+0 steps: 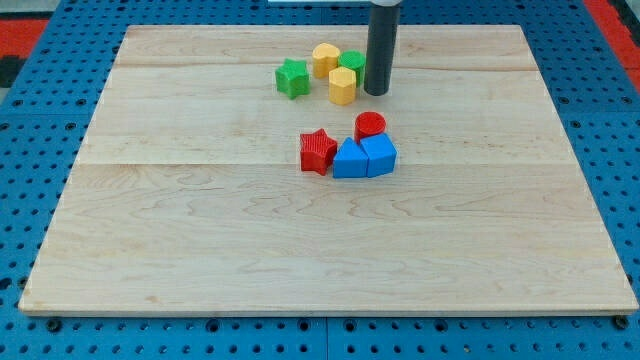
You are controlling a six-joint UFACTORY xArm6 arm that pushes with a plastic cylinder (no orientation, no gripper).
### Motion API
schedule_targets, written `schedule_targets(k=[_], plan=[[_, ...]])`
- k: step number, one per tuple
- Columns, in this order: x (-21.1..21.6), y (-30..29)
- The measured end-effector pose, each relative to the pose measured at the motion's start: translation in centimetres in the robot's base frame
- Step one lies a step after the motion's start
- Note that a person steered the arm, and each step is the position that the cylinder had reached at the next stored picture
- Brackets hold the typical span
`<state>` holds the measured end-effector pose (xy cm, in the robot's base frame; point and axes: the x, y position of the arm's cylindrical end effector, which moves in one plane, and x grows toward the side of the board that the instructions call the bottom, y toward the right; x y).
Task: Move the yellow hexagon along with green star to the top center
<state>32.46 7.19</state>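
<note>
The yellow hexagon lies near the view's top centre. The green star lies a short way to its left, apart from it. My tip is just to the right of the yellow hexagon, close to it; I cannot tell if it touches. A second yellow block, heart-like in shape, and a green block sit just above the hexagon, the green one partly hidden by the hexagon.
A red star, a red cylinder, a blue block and a blue cube cluster at the board's middle. The wooden board lies on a blue pegboard surface.
</note>
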Motion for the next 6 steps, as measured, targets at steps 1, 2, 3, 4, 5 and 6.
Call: schedule_targets(k=[1,2,3,4,5,6], plan=[[-0.3,-3.3],[-0.5,-6.7],[-0.1,-8.9],[0.3,-14.6],[0.6,-19.3],[0.3,-25.0]])
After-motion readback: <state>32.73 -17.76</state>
